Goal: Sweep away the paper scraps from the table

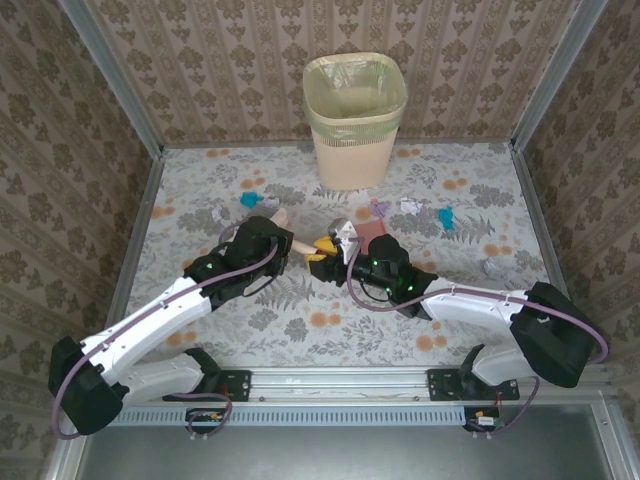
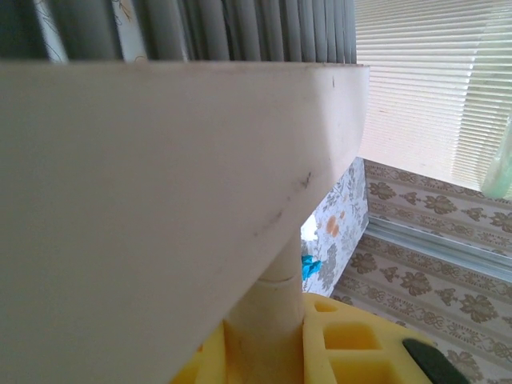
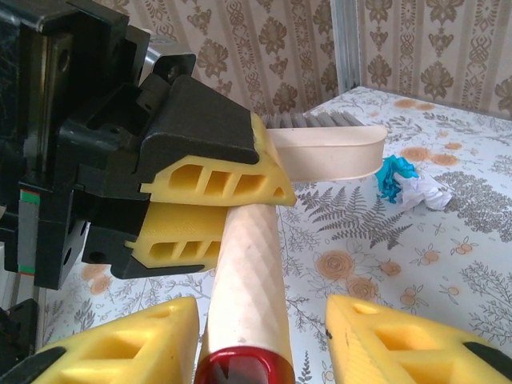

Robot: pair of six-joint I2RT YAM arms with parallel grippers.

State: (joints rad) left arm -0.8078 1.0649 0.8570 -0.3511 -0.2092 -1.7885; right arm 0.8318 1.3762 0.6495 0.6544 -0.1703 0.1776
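Sweeping looks barely begun: paper scraps lie scattered across the far tabletop. The left tool is clamped on the brush handle; the right tool stands apart astride it.

Overhead view onto table, both wrist views close on brush

Brown damask-patterned walls meet at aluminium corner rails.
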